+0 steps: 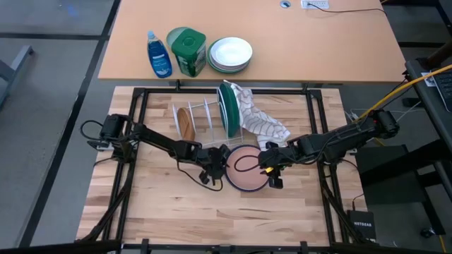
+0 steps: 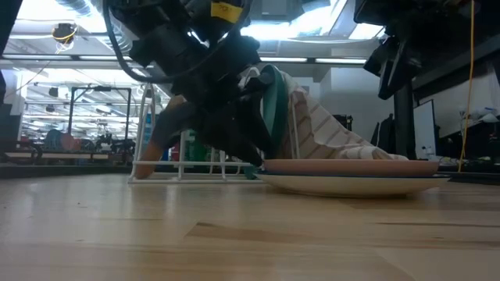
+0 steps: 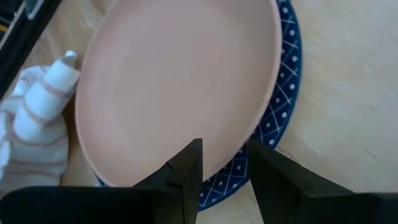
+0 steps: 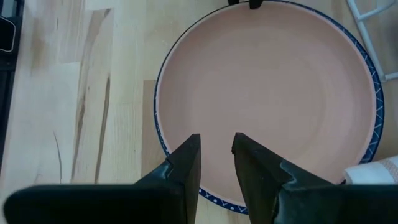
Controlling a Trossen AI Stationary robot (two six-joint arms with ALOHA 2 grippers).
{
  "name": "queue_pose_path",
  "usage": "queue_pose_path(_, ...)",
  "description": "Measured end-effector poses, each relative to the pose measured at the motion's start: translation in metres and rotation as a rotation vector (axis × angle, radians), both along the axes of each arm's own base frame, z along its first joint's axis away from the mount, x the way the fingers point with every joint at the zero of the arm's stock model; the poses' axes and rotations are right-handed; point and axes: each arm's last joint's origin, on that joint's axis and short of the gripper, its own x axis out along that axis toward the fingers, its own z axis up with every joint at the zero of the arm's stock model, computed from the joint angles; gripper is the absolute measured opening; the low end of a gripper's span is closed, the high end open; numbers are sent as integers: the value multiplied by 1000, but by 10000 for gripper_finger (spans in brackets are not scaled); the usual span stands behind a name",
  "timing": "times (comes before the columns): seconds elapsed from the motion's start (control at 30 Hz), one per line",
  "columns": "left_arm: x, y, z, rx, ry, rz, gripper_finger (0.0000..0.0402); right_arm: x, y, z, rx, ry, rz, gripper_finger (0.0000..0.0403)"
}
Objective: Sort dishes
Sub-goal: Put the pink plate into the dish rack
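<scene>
High view: the pink plate [image 1: 246, 168] is lying on the blue dish [image 1: 246, 187], just in front of the dish rack [image 1: 205, 121], which is holding the green plate [image 1: 229, 109] and a brown plate [image 1: 186, 123] upright; a striped towel [image 1: 260, 120] is draping off the rack. Left gripper [image 1: 215, 171] and right gripper [image 1: 272, 169] are flanking the stack, likely to split it. Low view: the stack is lying flat on the table [image 2: 234, 234], rack behind it. Left wrist view: fingers are straddling the pink plate's rim, narrowly spread, seemingly not pinching yet. Right wrist view: fingers are slightly parted over the opposite rim, holding nothing.
</scene>
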Motion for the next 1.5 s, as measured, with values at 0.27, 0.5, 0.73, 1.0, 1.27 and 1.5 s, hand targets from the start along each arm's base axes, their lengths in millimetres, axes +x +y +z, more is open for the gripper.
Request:
queue_pose_path(0.27, 3, 0, -10, 60, 5, -39, 117, 0, 0, 0, -7, -4, -5, 99)
queue_pose_path(0.5, 4, 0, -11, 109, 5, -82, 117, 0, 0, 0, -14, -7, -10, 99)
queue_pose_path(0.73, 4, -2, -11, 178, 6, -165, 111, 0, -1, 0, -14, -7, -10, 99)
queue_pose_path(1.0, 2, -10, -12, 202, 11, -225, 32, 0, 0, 0, -14, -7, -10, 99)
queue_pose_path(1.27, 0, -20, -12, 174, 5, -228, 6, 0, -1, 0, -15, -6, -10, 99)
queue_pose_path(1.5, 1, -26, -10, 65, -23, -134, 2, 0, 0, 0, -15, -7, -10, 99)
